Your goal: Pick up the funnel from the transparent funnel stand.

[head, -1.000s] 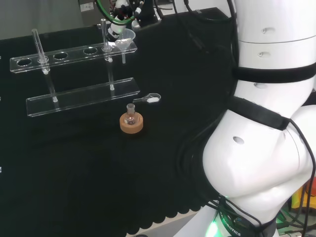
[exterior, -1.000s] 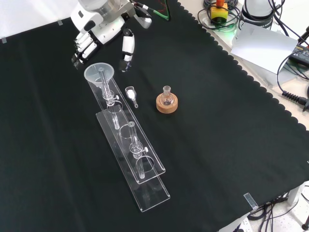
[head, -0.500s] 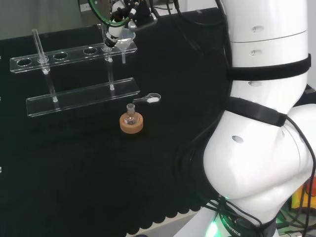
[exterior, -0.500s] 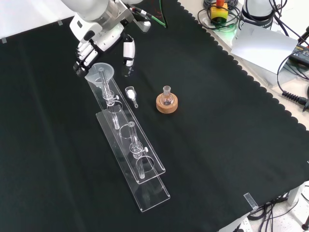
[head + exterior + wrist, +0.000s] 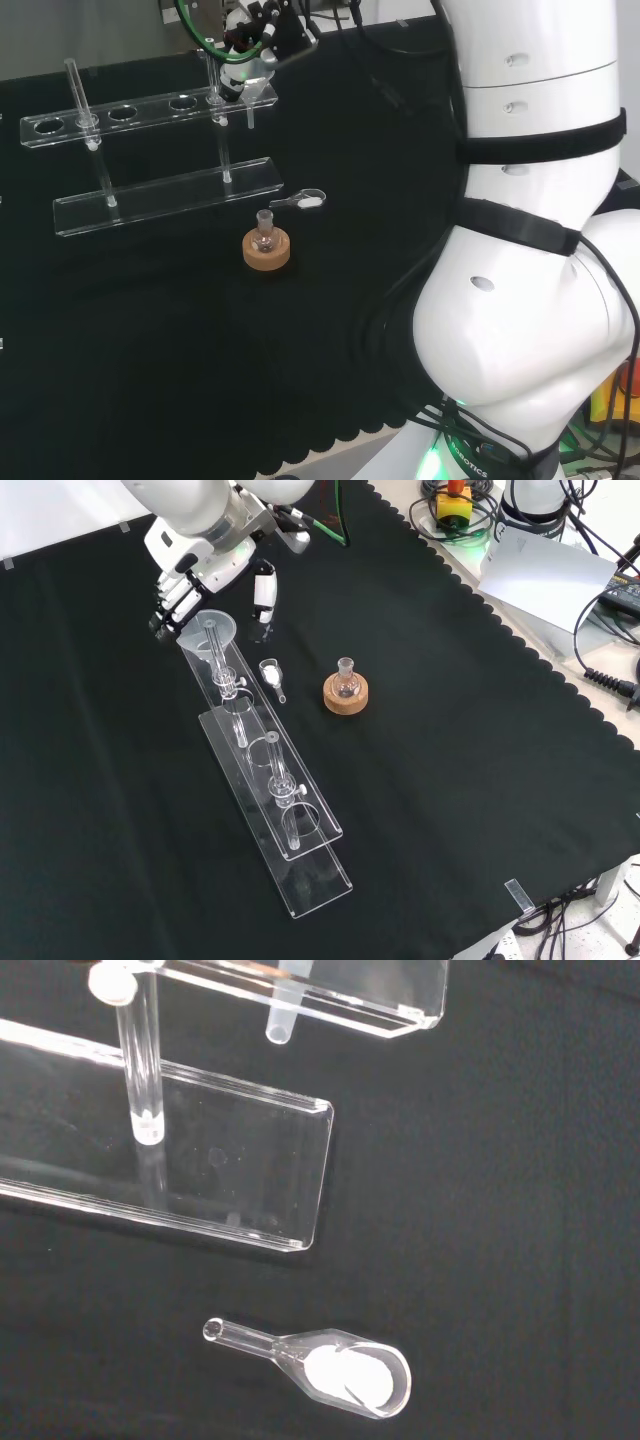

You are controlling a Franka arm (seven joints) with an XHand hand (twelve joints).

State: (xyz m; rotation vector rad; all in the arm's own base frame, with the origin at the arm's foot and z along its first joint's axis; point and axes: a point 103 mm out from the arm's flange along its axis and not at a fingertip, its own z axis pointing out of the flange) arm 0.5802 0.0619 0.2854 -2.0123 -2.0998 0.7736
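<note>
A clear funnel point(image 5: 206, 630) sits in the end hole of the transparent stand point(image 5: 290, 830), its stem hanging through the upper shelf. In the head view the funnel point(image 5: 261, 93) is at the shelf's right end, partly covered by the hand point(image 5: 245, 52). The hand point(image 5: 203, 552) hovers just above it in the front view. Its fingers point(image 5: 168, 605) reach down at the rim's left side, and the thumb point(image 5: 264, 588) stands apart on the right. Nothing is gripped. The wrist view shows the funnel's stem tip point(image 5: 283, 1026) just below the upper shelf's edge.
A small glass scoop of white powder point(image 5: 270, 673) point(image 5: 345, 1375) lies on the cloth beside the stand. A little flask on a cork ring point(image 5: 346, 691) point(image 5: 266, 246) stands to its right in the front view. The stand's upright posts point(image 5: 76, 92) rise above the shelf.
The hand has come down and closer over the funnel, so its fingers now reach the rim. The funnel and stand have not moved.
</note>
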